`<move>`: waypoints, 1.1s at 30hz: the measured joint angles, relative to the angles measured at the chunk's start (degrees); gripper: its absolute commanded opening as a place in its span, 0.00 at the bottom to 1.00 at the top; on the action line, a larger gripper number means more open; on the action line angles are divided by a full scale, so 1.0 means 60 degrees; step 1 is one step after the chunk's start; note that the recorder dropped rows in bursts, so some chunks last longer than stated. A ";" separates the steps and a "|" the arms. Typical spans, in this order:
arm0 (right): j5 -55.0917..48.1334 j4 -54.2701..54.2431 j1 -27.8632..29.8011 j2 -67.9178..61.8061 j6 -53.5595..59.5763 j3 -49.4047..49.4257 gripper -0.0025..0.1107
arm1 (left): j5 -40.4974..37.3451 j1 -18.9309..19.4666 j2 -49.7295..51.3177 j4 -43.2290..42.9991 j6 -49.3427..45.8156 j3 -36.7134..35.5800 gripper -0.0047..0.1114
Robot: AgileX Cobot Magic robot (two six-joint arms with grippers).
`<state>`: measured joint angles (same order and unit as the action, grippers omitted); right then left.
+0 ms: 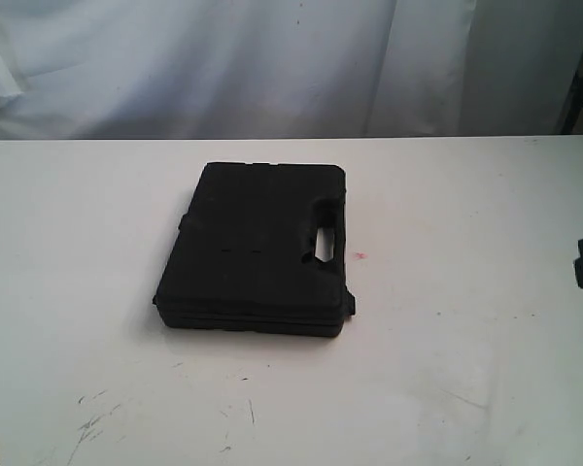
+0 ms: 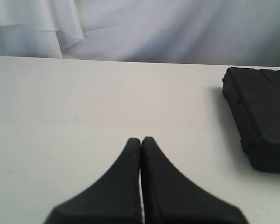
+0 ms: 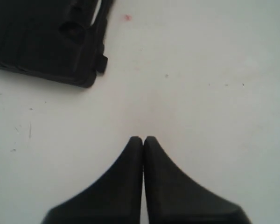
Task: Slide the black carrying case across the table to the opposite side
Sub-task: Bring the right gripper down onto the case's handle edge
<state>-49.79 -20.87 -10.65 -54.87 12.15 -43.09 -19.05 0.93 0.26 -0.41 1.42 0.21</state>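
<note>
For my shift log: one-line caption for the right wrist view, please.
Shut right gripper over the white table, apart from the black case.

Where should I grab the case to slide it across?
Probably the handle bar beside the cut-out slot, coming from the exterior view's right with the right gripper. The case lies flat, too broad to pinch; that bar is its thinnest part.

L claw (image 2: 141, 140) & R claw (image 3: 143, 139): tips pressed together, both.
</note>
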 measured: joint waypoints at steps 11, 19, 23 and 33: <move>0.0556 -0.0393 -0.0606 -0.1543 -0.0009 -0.1551 0.02 | 0.0000 0.0000 0.0000 0.0000 0.0000 0.0000 0.04; 0.0284 -0.0221 -0.1515 -0.3675 -0.1081 -0.3408 0.02 | 0.0000 0.0000 0.0000 0.0000 0.0000 0.0000 0.04; 0.0269 0.0174 -0.2025 -0.4692 -0.1641 -0.4066 0.02 | 0.0000 0.0000 0.0000 0.0000 0.0000 0.0000 0.04; 0.0263 0.0612 -0.3051 -0.7099 -0.2777 -0.5708 0.02 | 0.0000 0.0000 0.0000 0.0000 0.0000 0.0000 0.04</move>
<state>-48.22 -17.20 -28.95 -97.46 -4.51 -77.34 -19.05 0.93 0.26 -0.41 1.42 0.21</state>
